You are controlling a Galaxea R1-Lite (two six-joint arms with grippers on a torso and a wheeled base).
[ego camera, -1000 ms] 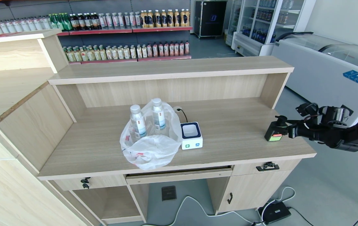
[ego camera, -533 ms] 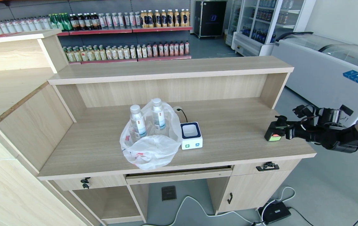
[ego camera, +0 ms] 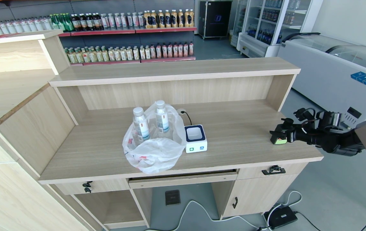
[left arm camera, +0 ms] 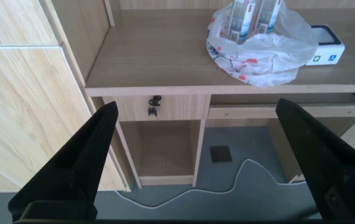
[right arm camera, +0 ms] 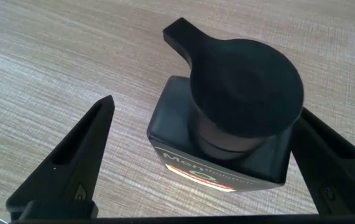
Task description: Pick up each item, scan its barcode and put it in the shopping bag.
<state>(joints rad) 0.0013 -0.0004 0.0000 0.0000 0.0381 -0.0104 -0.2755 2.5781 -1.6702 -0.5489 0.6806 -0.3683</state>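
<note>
A small black bottle (ego camera: 277, 138) with a black cap and a red-and-green label stands at the counter's right end. My right gripper (ego camera: 285, 132) is open around it, with a finger on each side of the bottle (right arm camera: 227, 143) and no visible contact. A clear shopping bag (ego camera: 153, 150) sits mid-counter holding two water bottles (ego camera: 141, 124). The white barcode scanner (ego camera: 195, 139) stands just right of the bag. My left gripper (left arm camera: 196, 109) is open and holds nothing, raised in front of the counter, facing the bag (left arm camera: 258, 46).
The wooden counter (ego camera: 244, 128) has a raised back shelf and side walls. Its right edge lies close under the black bottle. A cable runs from the scanner to the back. Drawers with black handles (ego camera: 273, 169) sit below the top.
My right arm has moved in toward the counter and a little down, bringing its fingers farther around the black bottle. The bottle, bag and scanner have stayed in place.
</note>
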